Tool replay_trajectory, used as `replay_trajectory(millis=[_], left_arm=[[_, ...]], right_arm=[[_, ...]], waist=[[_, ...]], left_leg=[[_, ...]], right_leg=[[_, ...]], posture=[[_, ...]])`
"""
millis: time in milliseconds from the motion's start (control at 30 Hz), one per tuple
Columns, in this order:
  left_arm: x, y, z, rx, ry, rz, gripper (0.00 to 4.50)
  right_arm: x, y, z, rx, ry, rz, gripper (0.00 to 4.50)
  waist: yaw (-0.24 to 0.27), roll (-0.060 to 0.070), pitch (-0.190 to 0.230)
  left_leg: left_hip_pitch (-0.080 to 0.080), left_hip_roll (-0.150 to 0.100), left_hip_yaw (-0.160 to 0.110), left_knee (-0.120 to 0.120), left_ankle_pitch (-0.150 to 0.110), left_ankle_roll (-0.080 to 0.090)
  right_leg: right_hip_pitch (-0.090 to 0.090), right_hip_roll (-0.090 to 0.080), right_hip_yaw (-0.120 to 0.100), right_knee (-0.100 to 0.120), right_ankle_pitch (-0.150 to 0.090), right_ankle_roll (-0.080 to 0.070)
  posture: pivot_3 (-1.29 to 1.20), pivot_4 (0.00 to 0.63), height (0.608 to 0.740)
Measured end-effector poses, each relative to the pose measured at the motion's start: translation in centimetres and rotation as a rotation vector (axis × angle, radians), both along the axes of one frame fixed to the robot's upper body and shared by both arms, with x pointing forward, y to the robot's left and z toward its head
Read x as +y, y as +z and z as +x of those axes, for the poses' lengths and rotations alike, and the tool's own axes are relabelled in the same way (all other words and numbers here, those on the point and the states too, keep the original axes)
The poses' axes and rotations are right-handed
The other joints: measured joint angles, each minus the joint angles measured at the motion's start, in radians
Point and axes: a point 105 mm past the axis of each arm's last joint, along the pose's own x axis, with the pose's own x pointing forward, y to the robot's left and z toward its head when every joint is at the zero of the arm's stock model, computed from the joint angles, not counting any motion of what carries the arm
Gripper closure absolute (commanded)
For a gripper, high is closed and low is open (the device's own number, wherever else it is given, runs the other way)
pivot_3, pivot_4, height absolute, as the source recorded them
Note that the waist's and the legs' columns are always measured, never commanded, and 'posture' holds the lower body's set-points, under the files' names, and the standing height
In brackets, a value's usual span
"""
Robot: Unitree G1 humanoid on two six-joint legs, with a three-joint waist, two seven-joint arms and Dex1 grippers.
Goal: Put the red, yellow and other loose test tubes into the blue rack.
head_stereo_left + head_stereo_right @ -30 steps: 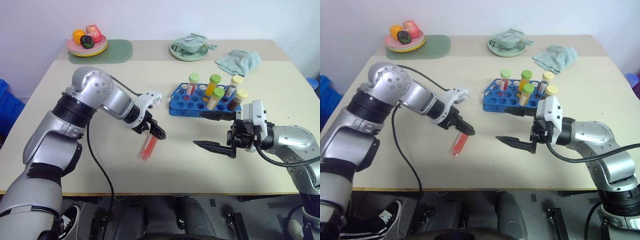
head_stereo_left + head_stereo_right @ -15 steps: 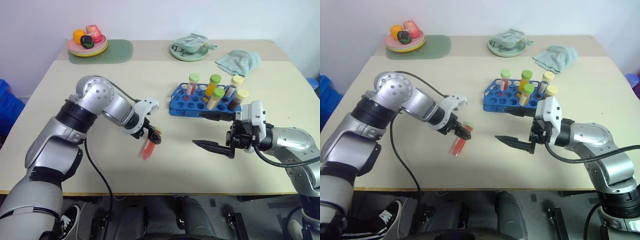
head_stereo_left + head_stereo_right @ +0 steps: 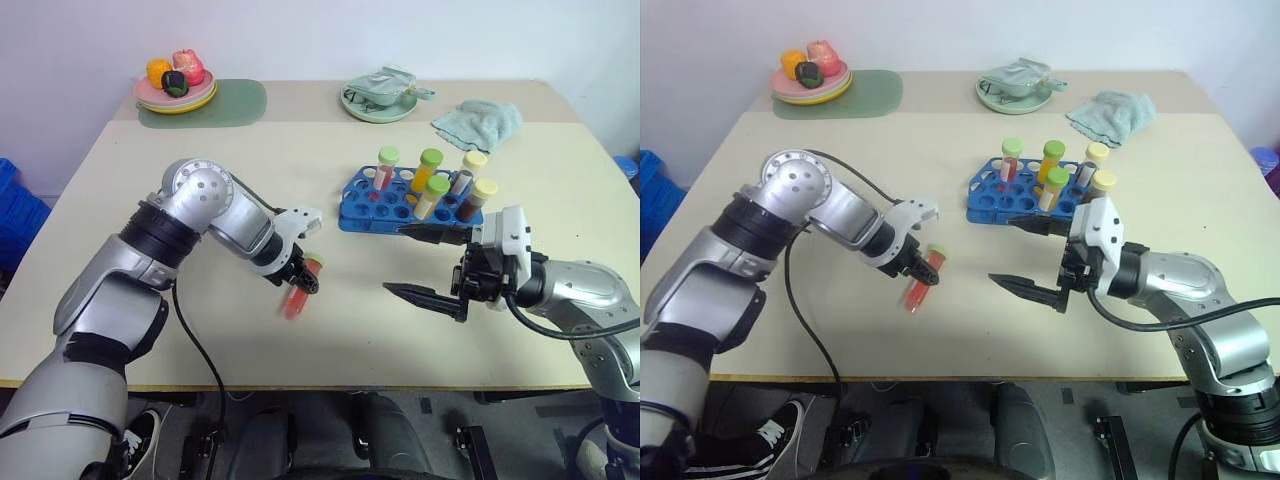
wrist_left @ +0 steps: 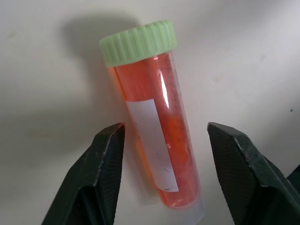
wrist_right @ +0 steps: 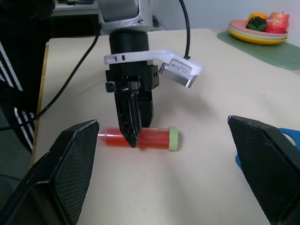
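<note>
Lying flat: red test tube (image 4: 158,136), pale green cap (image 4: 138,41), white label on its side, on the bare beige table (image 3: 200,180), well apart from the rack
Left gripper: (image 3: 300,283) pointing steeply down at the tube; wrist view shows one black finger (image 4: 96,176) on each side of the tube body, a gap showing at both sides, so part open and not gripping
Seen from right wrist: left gripper's fingertip (image 5: 131,134) crosses in front of the tube (image 5: 154,137), cap end toward the rack side
Right gripper: (image 3: 432,265) held level above the table, between the tube and the rack; fingers spread wide, nothing between them
Blue rack: (image 3: 362,210) standing on the table just beyond the right gripper; several capped tubes upright in it, green (image 3: 429,158) and yellow caps (image 3: 484,188) among them; front holes open
Back edge: plate of fruit (image 3: 176,88) on a green mat (image 3: 225,103), green dish with crumpled cloth (image 3: 380,92), teal towel (image 3: 480,122)
</note>
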Motion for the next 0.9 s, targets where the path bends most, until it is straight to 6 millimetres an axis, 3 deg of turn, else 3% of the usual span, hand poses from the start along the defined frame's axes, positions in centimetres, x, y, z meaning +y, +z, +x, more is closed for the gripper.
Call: replay_trajectory(millis=[133, 233, 300, 733, 900], left_arm=[[0.1, -0.1, 0.1, -0.008, 0.012, -0.003, 1.76], [0.2, -0.3, 0.2, -0.011, 0.023, 0.000, 2.62], [0.1, -0.3, 0.1, -0.008, 0.022, -0.011, 3.55], [0.3, 0.1, 0.2, -0.037, 0.029, -0.009, 3.55], [1.9, 1.5, 0.3, -0.108, 0.010, 0.005, 3.55]], right_arm=[[0.0, 0.0, 0.0, -0.001, 0.000, 0.000, 0.00], [0.0, 0.0, 0.0, -0.001, 0.000, 0.000, 0.00], [0.0, 0.0, 0.0, -0.001, 0.000, 0.000, 0.00], [0.0, 0.0, 0.0, -0.002, 0.000, 0.000, 0.00], [-0.3, 0.1, 0.1, -0.006, -0.008, 0.001, 0.00]], waist=[[0.000, 0.000, 0.000], [0.000, 0.000, 0.000], [0.000, 0.000, 0.000], [0.000, 0.000, 0.000], [-0.002, 0.000, 0.000]], left_leg=[[0.000, 0.000, 0.000, 0.000, 0.000, 0.000], [0.000, 0.000, 0.000, 0.000, 0.000, 0.000], [0.000, 0.000, 0.000, 0.000, 0.000, 0.000], [0.000, 0.000, 0.000, 0.000, 0.000, 0.000], [0.000, 0.000, 0.000, 0.000, 0.000, -0.001]], right_leg=[[0.000, 0.000, 0.000, 0.000, 0.000, 0.000], [0.000, 0.000, 0.000, 0.000, 0.000, 0.000], [0.000, 0.000, 0.000, 0.000, 0.000, 0.000], [0.000, 0.000, 0.000, 0.000, 0.000, 0.000], [0.000, 0.000, 0.000, 0.000, 0.000, 0.000]], posture=[[0.00, 0.150, 0.740], [0.00, 0.150, 0.740], [0.00, 0.150, 0.740], [0.00, 0.150, 0.740], [0.00, 0.150, 0.740]])
